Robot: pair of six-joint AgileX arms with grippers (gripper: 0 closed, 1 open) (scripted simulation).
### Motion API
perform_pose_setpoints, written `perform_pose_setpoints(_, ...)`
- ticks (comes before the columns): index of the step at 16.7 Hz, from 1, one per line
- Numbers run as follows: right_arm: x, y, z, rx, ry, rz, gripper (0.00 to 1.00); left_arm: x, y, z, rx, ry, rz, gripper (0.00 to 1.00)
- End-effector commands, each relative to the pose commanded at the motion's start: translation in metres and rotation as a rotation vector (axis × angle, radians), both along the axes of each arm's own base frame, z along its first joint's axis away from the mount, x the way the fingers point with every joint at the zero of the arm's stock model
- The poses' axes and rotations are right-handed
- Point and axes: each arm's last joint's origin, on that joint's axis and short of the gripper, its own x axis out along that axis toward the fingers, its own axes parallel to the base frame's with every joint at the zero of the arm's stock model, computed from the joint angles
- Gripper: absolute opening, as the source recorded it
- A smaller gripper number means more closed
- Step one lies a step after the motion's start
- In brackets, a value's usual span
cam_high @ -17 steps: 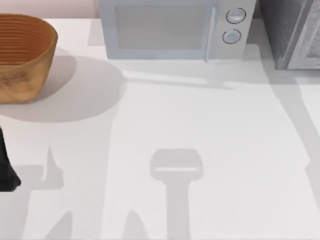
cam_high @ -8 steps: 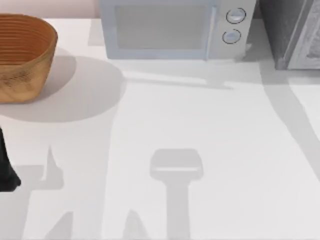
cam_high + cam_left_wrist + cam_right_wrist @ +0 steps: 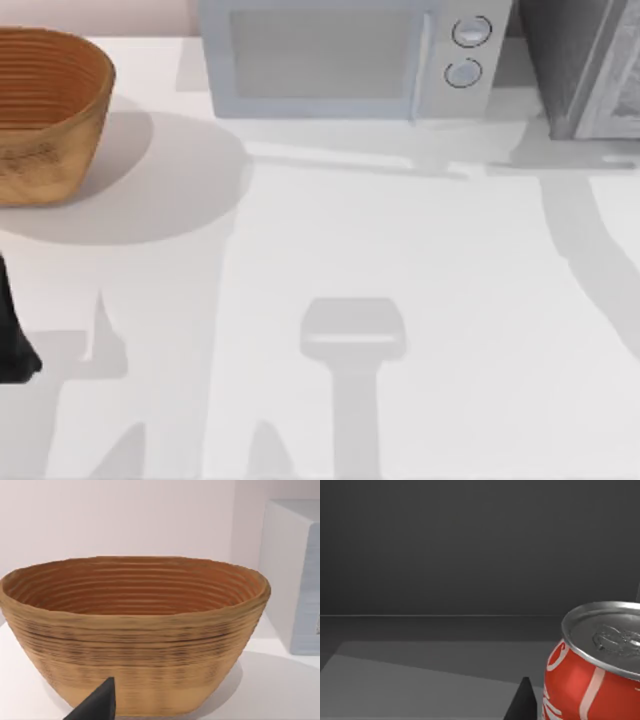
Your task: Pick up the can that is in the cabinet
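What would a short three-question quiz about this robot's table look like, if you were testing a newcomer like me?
1. True or false: the can stands upright inside the dark cabinet.
2. What sits at the table's far left in the top view: (a) a woven basket, (b) a kettle, (c) a plate?
3. Fill in: the microwave has ___ round knobs.

Key: 1 true, the right wrist view shows the can's silvery top facing up against dark walls, close to the right gripper's fingertip; 2 (a); 3 two.
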Motion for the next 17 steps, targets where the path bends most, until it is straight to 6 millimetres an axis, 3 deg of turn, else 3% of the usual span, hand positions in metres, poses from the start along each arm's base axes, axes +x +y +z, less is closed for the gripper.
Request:
perform_pose_setpoints(5,0.000,-0.001,-0.005,-0.001,0.006,0.002,0.00,0.000,0.000,0.000,0.000,0.000,0.000,1.00)
perform_pose_setpoints(9,-0.007,-0.010,-0.033,-0.010,0.028,0.008,0.00,0.000,0.000,0.000,0.000,0.000,0.000,1.00)
perform_pose_setpoints(13,-0.024,-0.025,-0.088,-0.014,0.048,0.006,0.00,0.000,0.000,0.000,0.000,0.000,0.000,1.00)
perform_pose_setpoints(17,-0.043,-0.041,-0.166,-0.010,0.055,-0.001,0.00,0.000,0.000,0.000,0.000,0.000,0.000,1.00)
